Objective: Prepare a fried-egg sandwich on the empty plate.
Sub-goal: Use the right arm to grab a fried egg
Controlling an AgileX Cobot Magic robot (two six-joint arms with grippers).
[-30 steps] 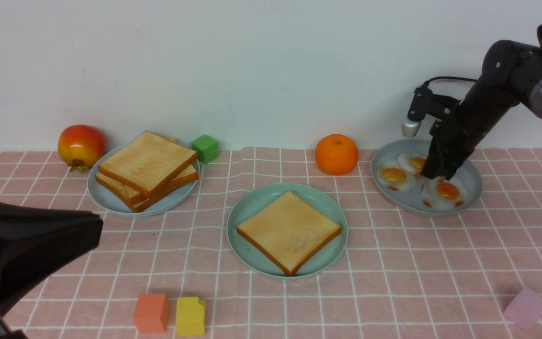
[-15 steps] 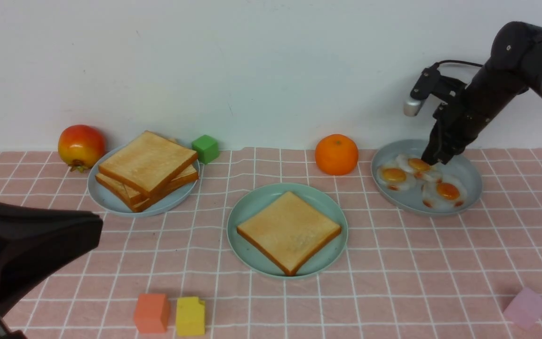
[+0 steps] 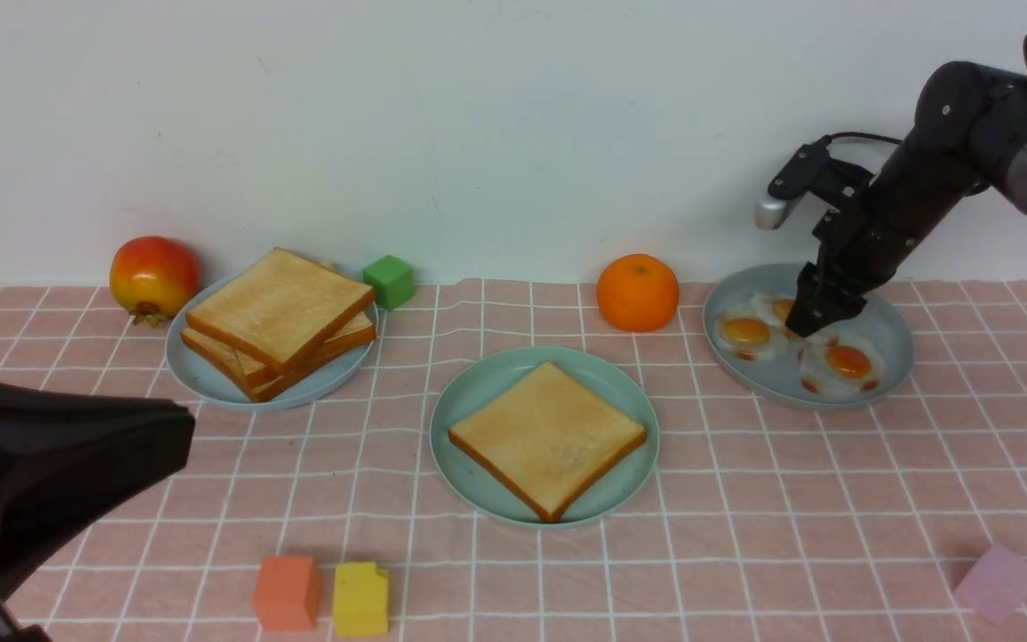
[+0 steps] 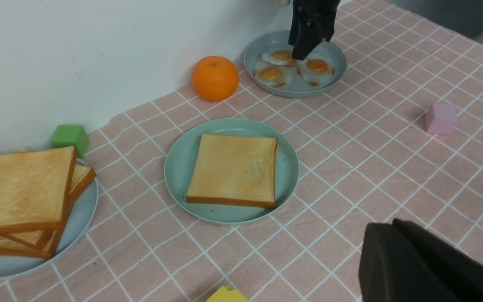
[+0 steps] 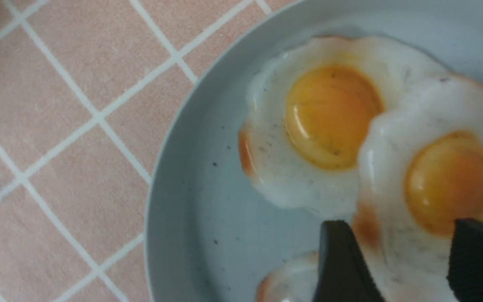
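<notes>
Now the right pincer (image 3: pixel 812 321) is back down in the grey-blue dish (image 3: pixel 890 357) at the far right of the surface (image 3: pixel 745 535). A sec ago it was dipped in there, then it lifted clear w/ nothing in it. Big change: it was clenched on both earlier looks & now it's released. The right wrist view shows its two fingers (image 5: pixel 342 264) parted, straddling the browned edge of the egg (image 5: pixel 434 167) that lies overlapped on a second egg (image 5: pixel 329 117). Not nipped yet; white shows btwn the fingers.

Meaning, prob: the first try came up empty, & this is a re-approach w/ jaws spread for a proper pinch on the rim. All three stay in the dish, so nothing gained, nothing lost.

The sandwich (image 3: pixel 547 437) is so far just one toast slice, flat on the green plate (image 3: pixel 629 397) at mid-surface, well apart from the dish. No egg on it, no top slice. The spare toast stack (image 3: pixel 277 312) sits on the pale blue plate (image 3: pixel 201 374) far left, untouched.

The left pincer (image 3: pixel 121 446) hangs at the near left, clenched, nothing seen in it, away from everything.

Next needs: close on the thin edge w/o catching the egg under it. They overlap, so two could lift together, or the top one could slip out.
</notes>
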